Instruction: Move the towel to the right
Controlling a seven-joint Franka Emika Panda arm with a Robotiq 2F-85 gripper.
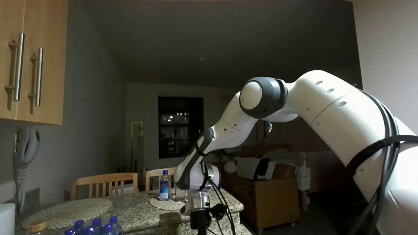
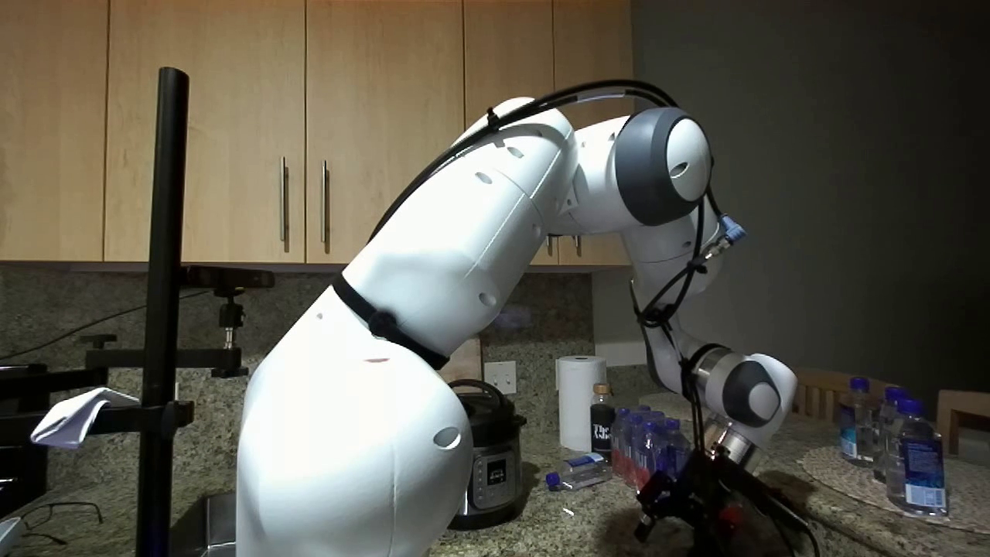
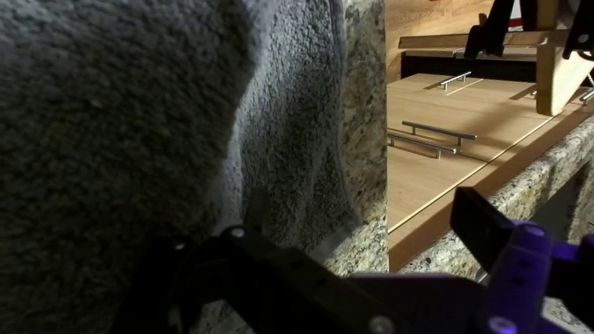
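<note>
— Grey, thick-piled towel [image 3: 199,106] lies on the granite worktop [image 3: 364,116] in the wrist view, a bare strip of stone between its edge and the worktop's rim. How does the end effector [image 3: 362,204] stand?

— Jaws wide apart, nothing held. One finger [image 3: 257,211] overlaps the towel in that view; the opposite finger [image 3: 480,227] shows past the rim, against the wooden panels [image 3: 431,181]. Contact with the towel: cannot tell, too dark there.

— Step in hand, as judged?

— Lining up for the grasp. The towel's edge shows between the fingers, but much of the gap shows bare stone and panels. A better bite probably comes from shifting the end effector toward the towel, so that both fingers straddle its pale ridge and close on a proper fold.

— Main risk?

— A finger striking the stone, or pinching so thin an edge that the pile slips out. The descent should be slow, the closing gentle, followed by a slight lift to check that the towel follows.

— And the move right?

— Whose right, the views leave unsettled. A low, steady drag should suit thick fabric, which probably bunches and trails. Worth minding: bottles [image 2: 643,445] appear near the end effector in an exterior view, depth uncertain.
</note>
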